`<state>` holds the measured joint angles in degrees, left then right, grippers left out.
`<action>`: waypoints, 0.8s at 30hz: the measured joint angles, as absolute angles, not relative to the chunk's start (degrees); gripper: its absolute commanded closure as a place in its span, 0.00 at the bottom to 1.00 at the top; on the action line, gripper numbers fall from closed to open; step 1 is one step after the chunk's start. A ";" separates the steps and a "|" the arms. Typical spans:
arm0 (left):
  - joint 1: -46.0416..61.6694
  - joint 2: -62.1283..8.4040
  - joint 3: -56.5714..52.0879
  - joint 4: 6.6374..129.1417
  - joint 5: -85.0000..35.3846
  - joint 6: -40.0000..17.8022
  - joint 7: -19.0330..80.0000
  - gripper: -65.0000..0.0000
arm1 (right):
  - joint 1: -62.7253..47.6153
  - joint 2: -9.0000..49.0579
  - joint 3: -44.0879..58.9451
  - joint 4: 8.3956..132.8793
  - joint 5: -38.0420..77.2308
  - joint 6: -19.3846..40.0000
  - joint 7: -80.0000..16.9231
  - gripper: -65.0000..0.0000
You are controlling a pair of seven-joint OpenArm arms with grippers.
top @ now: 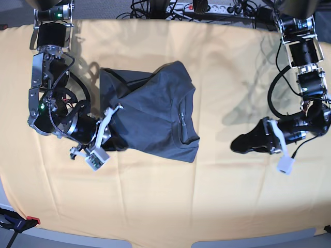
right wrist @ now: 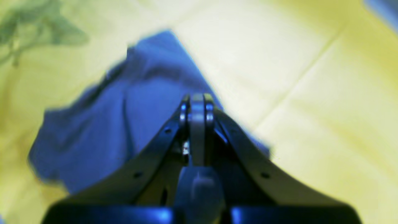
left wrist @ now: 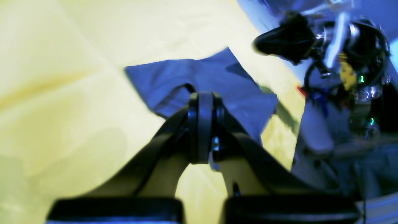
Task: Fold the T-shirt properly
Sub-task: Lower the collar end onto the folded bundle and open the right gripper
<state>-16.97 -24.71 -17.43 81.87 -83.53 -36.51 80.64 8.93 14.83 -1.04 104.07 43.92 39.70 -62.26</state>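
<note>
The dark slate-blue T-shirt point(top: 155, 113) lies crumpled and partly folded on the yellow-orange tablecloth, left of centre, with its collar toward the right. My right gripper point(top: 118, 107) is shut over the T-shirt's left part. In the right wrist view its tips point(right wrist: 197, 100) meet above the blue T-shirt point(right wrist: 108, 118), and I cannot tell whether any fabric is pinched. My left gripper point(top: 234, 144) is shut on nothing, high over bare cloth well right of the shirt. In the left wrist view its tips point(left wrist: 202, 97) point toward the T-shirt point(left wrist: 192, 74).
The tablecloth point(top: 165, 206) covers the whole table. Cables and a power strip point(top: 207, 7) run along the back edge. The right arm point(left wrist: 351, 62) shows at the upper right of the left wrist view. The table's front edge runs along the bottom of the base view.
</note>
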 measured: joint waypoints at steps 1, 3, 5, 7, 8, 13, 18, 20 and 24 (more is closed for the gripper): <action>-16.95 -24.71 -16.25 83.02 -83.48 -37.39 80.79 1.00 | 8.56 15.29 -1.41 104.07 48.77 39.70 -65.89 1.00; -16.99 -24.58 -14.59 84.71 -83.61 -39.31 80.62 1.00 | 8.45 15.88 -1.78 104.20 59.55 39.75 -73.28 1.00; -16.99 -24.95 -14.24 85.08 -83.59 -39.53 80.66 1.00 | 8.58 16.05 -1.78 105.32 68.79 39.81 -79.42 1.00; -16.82 -25.96 -14.26 85.08 -83.59 -39.53 80.90 1.00 | 8.01 16.16 -1.78 105.84 73.41 39.99 -80.62 1.00; -16.78 -26.44 -14.28 85.08 -83.61 -39.51 80.84 1.00 | 7.11 16.19 -1.78 105.86 72.55 39.94 -80.55 1.00; -16.69 -27.77 -14.33 85.08 -83.61 -39.51 80.84 1.00 | 0.51 16.25 -1.78 105.65 56.84 39.77 -71.20 1.00; -16.67 -27.77 -14.31 85.08 -83.61 -39.51 80.84 1.00 | -0.34 16.21 -1.78 105.65 48.95 39.70 -67.94 1.00; -16.67 -27.75 -14.31 85.08 -83.59 -39.51 80.84 1.00 | -0.25 16.19 -1.78 105.78 49.04 39.72 -66.13 1.00; -16.67 -27.75 -14.31 85.08 -83.59 -39.05 80.84 1.00 | -0.14 16.16 -1.78 107.00 45.69 39.81 -64.01 1.00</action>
